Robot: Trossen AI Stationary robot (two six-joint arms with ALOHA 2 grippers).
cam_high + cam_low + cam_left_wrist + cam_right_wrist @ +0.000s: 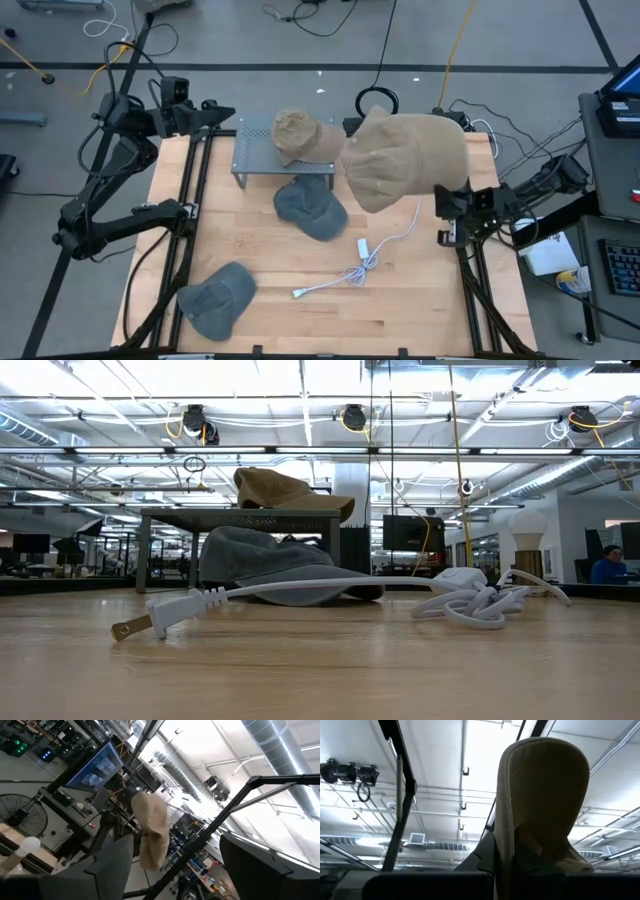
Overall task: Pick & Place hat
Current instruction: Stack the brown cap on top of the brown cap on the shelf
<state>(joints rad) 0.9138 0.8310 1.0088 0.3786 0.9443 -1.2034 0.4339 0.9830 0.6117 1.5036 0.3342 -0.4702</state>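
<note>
Right gripper point(440, 192) clamped on tan hat point(405, 160), raised high.
Rack point(255, 150) lies left; left gripper point(225, 118) waits apart, far-left.

I hold a large tan hat point(405, 158) up off the table at my right side, its crown toward the camera overhead and its fabric hanging limp. A second tan cap point(303, 137) sits on the small grey metal stand point(254, 150) at the table's far edge. One grey cap point(311, 209) lies just in front of that stand, and another grey cap point(217, 298) lies near the front left corner.
</note>
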